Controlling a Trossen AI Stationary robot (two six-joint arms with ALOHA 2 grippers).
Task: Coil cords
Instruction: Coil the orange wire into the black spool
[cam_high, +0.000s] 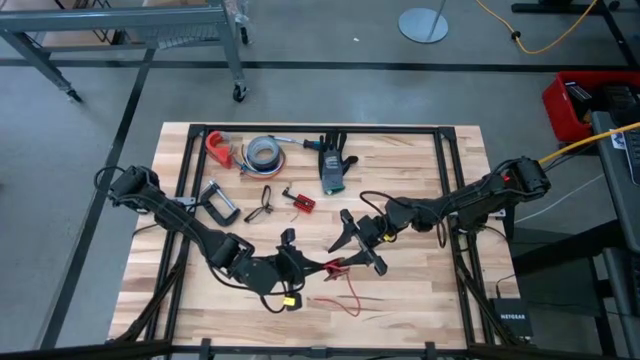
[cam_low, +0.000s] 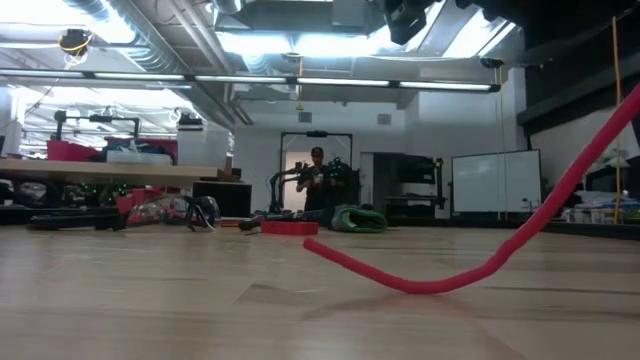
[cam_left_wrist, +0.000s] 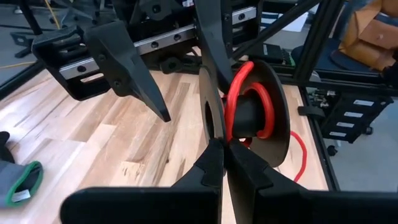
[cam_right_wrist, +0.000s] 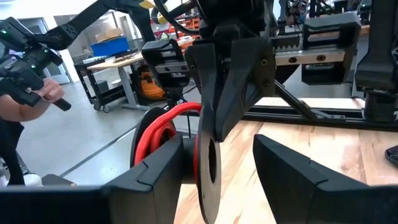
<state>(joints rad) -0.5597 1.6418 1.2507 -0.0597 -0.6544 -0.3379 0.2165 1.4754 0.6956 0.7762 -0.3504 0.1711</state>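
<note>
Winding is judged under way: the spool (cam_left_wrist: 261, 118) is gripped by the left gripper (cam_high: 291, 268)'s closed fingers, red cord (cam_left_wrist: 239, 93) wrapped round. The right gripper (cam_high: 358, 243)'s fingers are about half open; they must close on the spool next.

I had the left gripper (cam_high: 292, 262) and the right gripper (cam_high: 357, 243) near the table's (cam_high: 420, 300) front middle, with the cords (cam_high: 335, 268) between them and trailing toward the front edge. Behind them lay a connector piece (cam_high: 301, 201), a clamp (cam_high: 218, 202) to its left, and a tape roll (cam_high: 264, 152) and glove (cam_high: 333, 163) at the back.
</note>
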